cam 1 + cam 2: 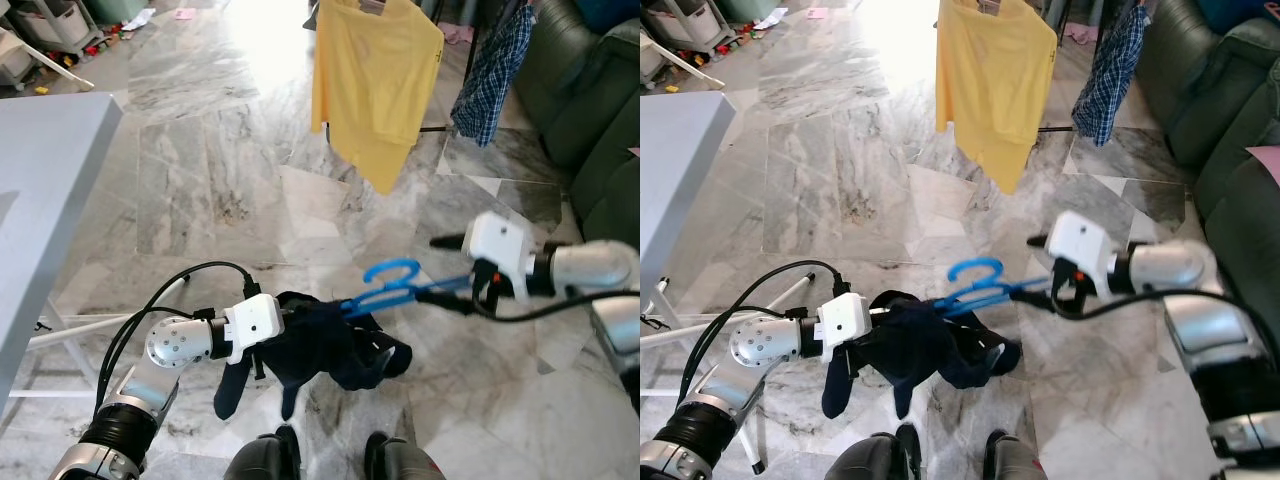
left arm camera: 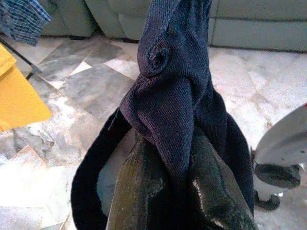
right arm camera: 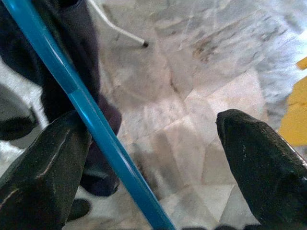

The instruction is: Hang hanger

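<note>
The left gripper [image 1: 290, 318] is sitting low at the robot's left, its fingers [image 2: 144, 191] closing on a garment [image 1: 330, 345] that is hanging over the floor [image 1: 230, 190]. To the right, the hanger [image 1: 392, 285] is reaching from the garment across to the right gripper [image 1: 445, 297], whose fingers [image 3: 43, 167] are standing apart, the hanger lying against one. Ahead, a shirt [image 1: 375, 80] is hanging, with a sofa [image 1: 590, 90] to its right and a table [image 1: 40, 190] at far left.

Left tool [image 2: 175, 191] clamped on bunched navy garment [image 2: 177, 91], marble floor [image 2: 72, 124], grey sofa [image 2: 249, 24], yellow cloth [image 2: 17, 91]
</note>
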### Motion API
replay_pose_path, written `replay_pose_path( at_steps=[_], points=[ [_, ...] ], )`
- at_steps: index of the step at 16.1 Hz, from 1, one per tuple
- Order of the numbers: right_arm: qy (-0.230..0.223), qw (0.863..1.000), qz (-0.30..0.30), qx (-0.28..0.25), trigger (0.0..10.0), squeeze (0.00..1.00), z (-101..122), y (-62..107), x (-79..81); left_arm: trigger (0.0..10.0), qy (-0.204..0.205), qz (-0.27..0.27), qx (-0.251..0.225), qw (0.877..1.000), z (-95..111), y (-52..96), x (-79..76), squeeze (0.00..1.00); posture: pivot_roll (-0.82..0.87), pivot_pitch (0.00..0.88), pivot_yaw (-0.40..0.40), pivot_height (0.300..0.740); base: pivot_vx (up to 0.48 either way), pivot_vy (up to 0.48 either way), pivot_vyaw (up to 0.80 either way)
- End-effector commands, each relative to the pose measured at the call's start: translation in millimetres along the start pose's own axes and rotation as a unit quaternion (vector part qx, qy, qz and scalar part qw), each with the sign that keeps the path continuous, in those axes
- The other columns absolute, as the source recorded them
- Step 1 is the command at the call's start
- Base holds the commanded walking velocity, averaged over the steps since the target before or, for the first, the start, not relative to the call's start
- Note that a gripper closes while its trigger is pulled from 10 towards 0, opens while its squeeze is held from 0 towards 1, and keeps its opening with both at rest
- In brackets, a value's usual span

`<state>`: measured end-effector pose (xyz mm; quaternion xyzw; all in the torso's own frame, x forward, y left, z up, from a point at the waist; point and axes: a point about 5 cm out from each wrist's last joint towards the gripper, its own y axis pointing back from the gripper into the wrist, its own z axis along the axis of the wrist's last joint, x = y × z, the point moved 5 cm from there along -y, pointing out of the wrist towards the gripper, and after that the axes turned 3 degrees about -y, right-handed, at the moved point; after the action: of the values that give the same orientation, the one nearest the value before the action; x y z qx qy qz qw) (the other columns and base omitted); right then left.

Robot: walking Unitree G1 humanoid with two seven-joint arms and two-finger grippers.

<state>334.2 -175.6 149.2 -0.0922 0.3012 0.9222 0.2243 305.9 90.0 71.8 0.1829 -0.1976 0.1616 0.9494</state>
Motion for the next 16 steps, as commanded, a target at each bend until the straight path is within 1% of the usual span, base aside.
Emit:
replay_pose_path(
  at_steps=[1, 2, 3, 5, 8, 9, 10, 11, 12, 14, 16],
  points=[
    [0.017, 0.999, 0.049, 0.01, 8.1, 0.0, -3, -8.9, 17.2, 10.0, -0.026, -0.015, -0.024, 0.999, 14, -9.1, 0.9, 0.0, -0.11, 0.237, 0.066, 0.74, 0.0, 0.0, 0.0],
    [0.014, 0.998, 0.053, 0.014, 2.1, 0.0, -5, -7.7, 16.5, 10.0, -0.029, -0.019, -0.024, 0.999, 14, -9.3, 0.4, 0.0, -0.12, 0.235, 0.07, 0.74, 0.0, 0.0, 0.0],
    [0.009, 0.998, 0.063, 0.015, 0.0, 0.0, -4, -4.8, 15.0, 10.0, -0.034, -0.024, -0.026, 0.999, 15, -11.0, 0.1, 0.0, -0.12, 0.234, 0.074, 0.74, 0.0, 0.0, 0.0],
    [0.003, 0.996, 0.085, 0.023, 0.0, 0.0, -3, -4.3, 16.7, 10.0, -0.035, -0.028, -0.029, 0.999, 16, -14.5, -0.3, 0.0, -0.12, 0.233, 0.073, 0.74, 0.0, 0.0, 0.0],
    [0.002, 0.99, 0.133, 0.047, 0.0, 0.0, -12, -2.9, 31.6, 10.0, -0.033, -0.027, -0.024, 0.999, 13, -15.2, 1.2, 0.0, -0.12, 0.227, 0.071, 0.74, 0.0, 0.0, 0.0],
    [0.002, 0.989, 0.137, 0.05, 0.0, 0.0, -13, -2.7, 33.2, 10.0, -0.033, -0.027, -0.024, 0.999, 12, -15.0, 1.5, 0.0, -0.12, 0.227, 0.071, 0.74, 0.0, 0.0, 0.0],
    [-0.01, 0.984, 0.165, 0.063, 0.0, 0.0, -20, 0.6, 42.6, 10.0, -0.034, -0.026, -0.023, 0.999, 11, -13.6, 2.4, 0.0, -0.12, 0.227, 0.07, 0.74, 0.0, 0.0, 0.0],
    [-0.012, 0.984, 0.167, 0.067, 0.0, 0.0, -23, 0.8, 44.0, 10.0, -0.035, -0.027, -0.023, 0.999, 11, -13.3, 2.3, 0.0, -0.12, 0.228, 0.07, 0.74, 0.0, 0.0, 0.0],
    [-0.012, 0.985, 0.159, 0.066, 0.0, 0.0, -24, -0.7, 41.9, 10.0, -0.034, -0.027, -0.024, 0.999, 11, -13.1, 1.8, 0.0, -0.12, 0.228, 0.071, 0.74, 0.0, 0.0, 0.0],
    [-0.013, 0.985, 0.161, 0.066, 0.0, 0.0, -23, 0.8, 41.5, 10.0, -0.034, -0.031, -0.024, 0.999, 10, -11.8, 0.2, 0.0, -0.11, 0.233, 0.07, 0.74, 0.0, 0.0, 0.0],
    [-0.012, 0.985, 0.157, 0.072, 0.0, 0.0, -25, 4.6, 38.0, 10.0, -0.038, -0.039, -0.011, 0.998, 3, -6.9, -0.1, 0.0, -0.12, 0.235, 0.069, 0.74, 0.0, 0.0, 0.0]
  ],
)
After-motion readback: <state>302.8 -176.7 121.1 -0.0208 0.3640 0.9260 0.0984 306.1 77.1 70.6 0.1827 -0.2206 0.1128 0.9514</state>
